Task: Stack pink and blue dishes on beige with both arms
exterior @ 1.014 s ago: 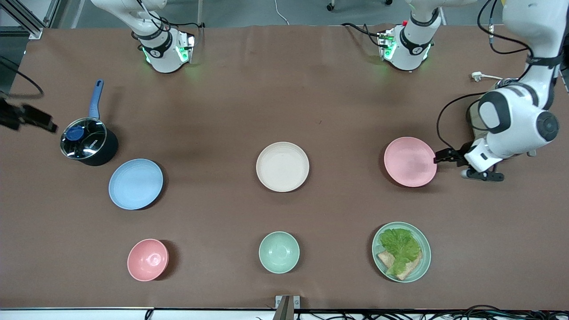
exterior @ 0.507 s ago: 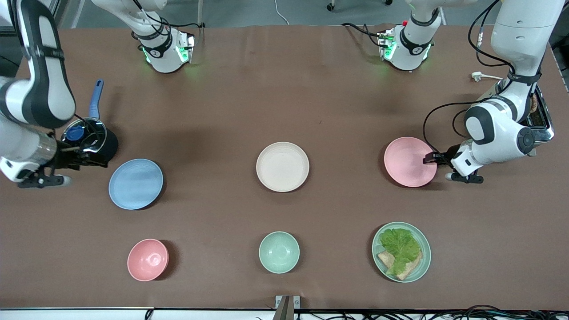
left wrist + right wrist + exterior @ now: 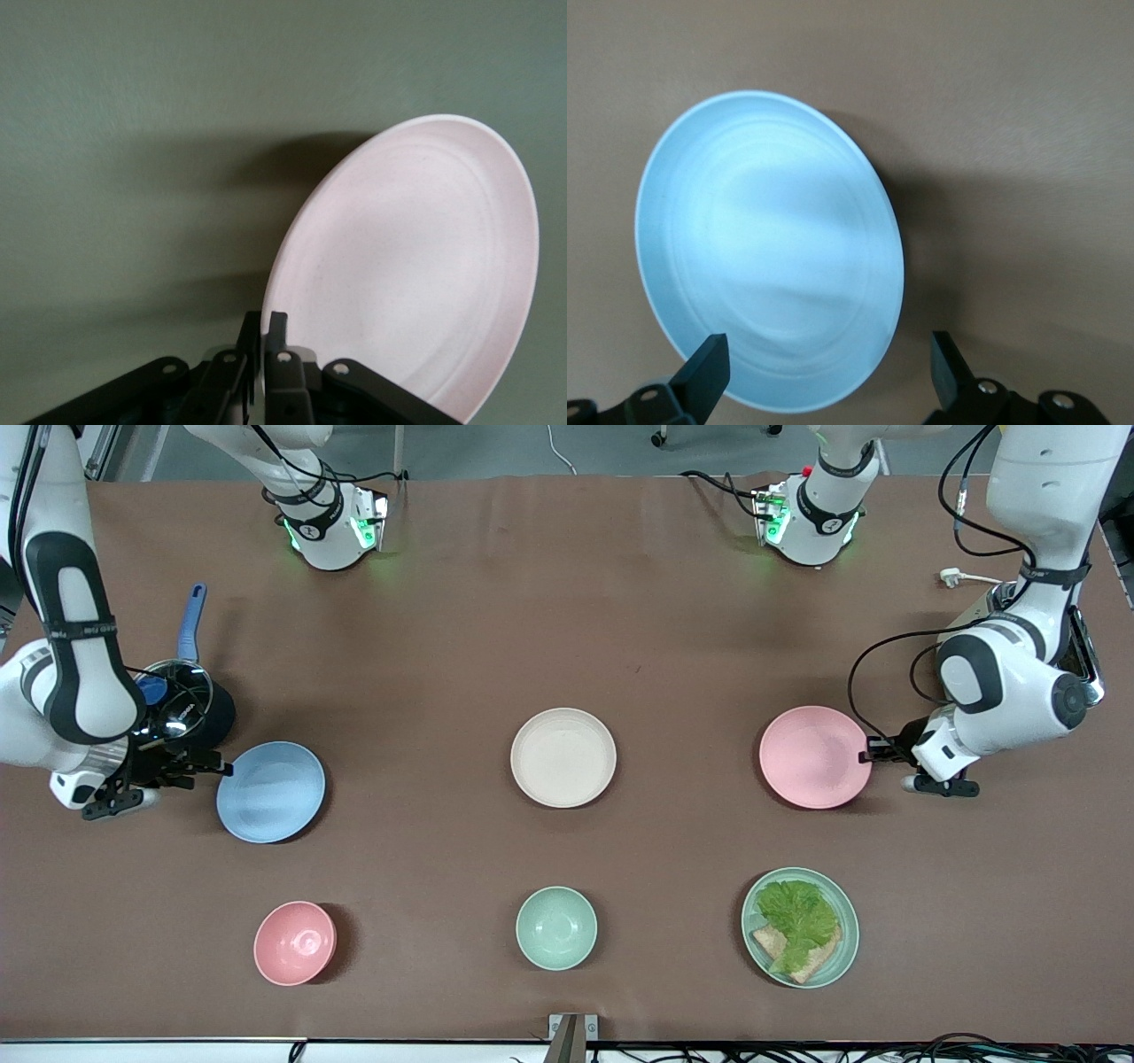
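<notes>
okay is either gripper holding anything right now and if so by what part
The left gripper is shut on the pink plate, pinching its rim at the edge toward the left arm's end. The right gripper is open at the blue plate, holding nothing.

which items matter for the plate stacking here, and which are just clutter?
In the job:
pink plate, rim pinched by the left gripper
blue plate, right gripper open at its rim
beige plate, the base

Lying about:
pink bowl
mint bowl
lettuce plate
lidded pot

saucepan (image 3: 182, 713) partly hidden, seemingly lidded
</notes>
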`<state>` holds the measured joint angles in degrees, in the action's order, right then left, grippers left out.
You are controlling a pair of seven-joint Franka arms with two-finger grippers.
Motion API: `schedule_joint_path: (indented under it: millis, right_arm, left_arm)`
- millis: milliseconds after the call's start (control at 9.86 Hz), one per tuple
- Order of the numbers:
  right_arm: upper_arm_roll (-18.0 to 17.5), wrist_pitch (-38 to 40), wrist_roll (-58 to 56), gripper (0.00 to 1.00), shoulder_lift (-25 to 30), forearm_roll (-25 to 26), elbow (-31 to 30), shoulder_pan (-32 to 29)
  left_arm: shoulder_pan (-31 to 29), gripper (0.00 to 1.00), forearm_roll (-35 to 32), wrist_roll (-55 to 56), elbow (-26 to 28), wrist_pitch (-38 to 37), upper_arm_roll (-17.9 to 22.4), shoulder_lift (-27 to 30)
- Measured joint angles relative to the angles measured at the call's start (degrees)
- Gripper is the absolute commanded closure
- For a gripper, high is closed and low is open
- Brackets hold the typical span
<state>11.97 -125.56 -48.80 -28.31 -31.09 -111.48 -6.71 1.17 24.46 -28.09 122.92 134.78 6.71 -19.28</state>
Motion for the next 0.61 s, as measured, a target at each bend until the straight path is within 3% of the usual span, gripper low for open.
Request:
schedule_joint_path:
  millis: [101, 304, 507, 609]
  right_arm:
    - [0.05, -0.5, -1.98, 0.19, -1.43, -2.19, -0.12, -0.01]
    - [0.06, -3.11, -4.39, 0.45, -3.08, -3.36, -0.34, -0.01]
    - [0.12, -4.18, -4.74, 0.84, -3.41, -3.71, -0.58, -0.04]
    - [0.23, -4.19, -4.74, 0.99, -3.47, -4.41, -0.67, -0.12]
  left_arm:
    - [-0.24, 1.0, 0.04, 1.4, -0.11, -0.56, -1.95, 2.48]
    - [-0.97, 0.99, 0.07, 9.71, -0.13, -0.98, -11.84, 5.65]
    - [-0.73, 0.99, 0.07, 22.13, -0.01, 1.75, -23.55, 4.62]
    - [-0.45, 0.99, 0.07, 28.07, 0.08, 6.18, -28.42, 2.9]
